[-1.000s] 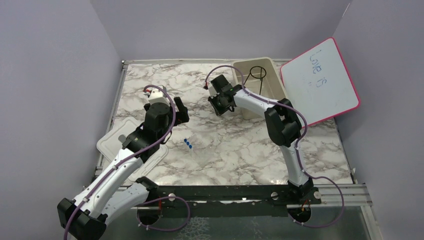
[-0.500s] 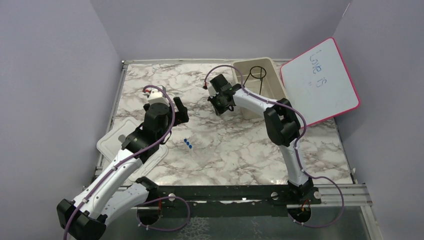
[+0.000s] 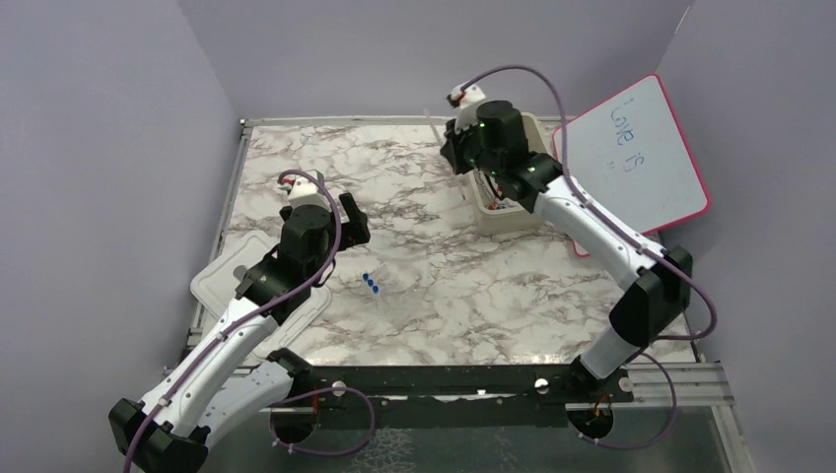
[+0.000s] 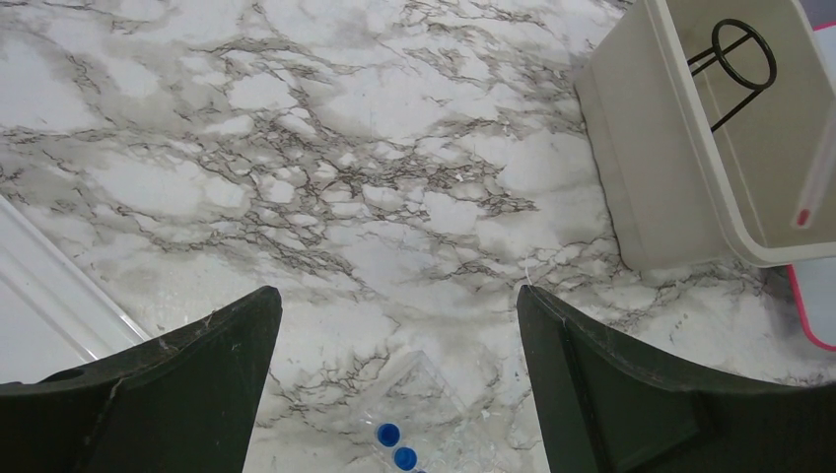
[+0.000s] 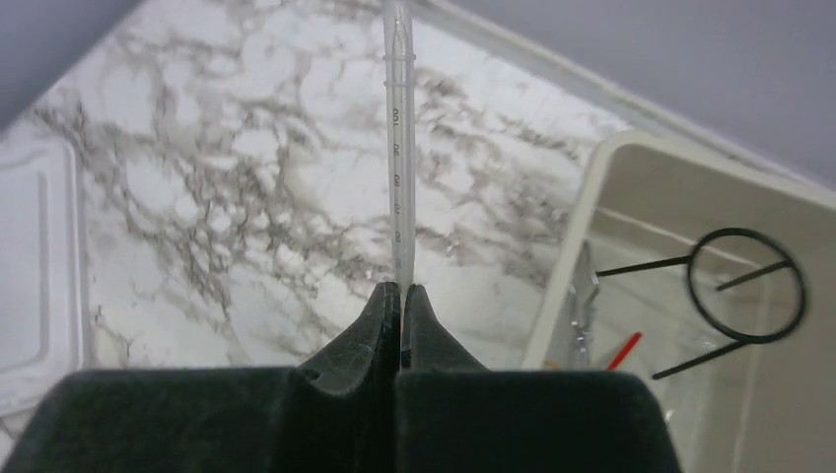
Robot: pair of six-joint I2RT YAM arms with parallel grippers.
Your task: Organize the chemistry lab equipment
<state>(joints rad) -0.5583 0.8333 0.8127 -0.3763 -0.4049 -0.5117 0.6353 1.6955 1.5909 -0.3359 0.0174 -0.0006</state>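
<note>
Clear graduated thermometer (image 5: 399,148) is sticking out of the right gripper (image 5: 399,291), whose fingers are pinching tight on it by the rim of the beige tub (image 5: 592,197); the black wire ring (image 5: 692,264) is lying inside that tub; the left gripper (image 4: 394,305) is hovering with fingers spread wide over the marble table (image 4: 345,177); the blue-capped tubes (image 4: 394,448) are lying on the marble well below those fingers.

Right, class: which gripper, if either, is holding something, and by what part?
The right gripper pinches a clear graduated tube just beyond its printed scale; the end behind the grip is hidden. The left gripper is open, holding nothing.
</note>
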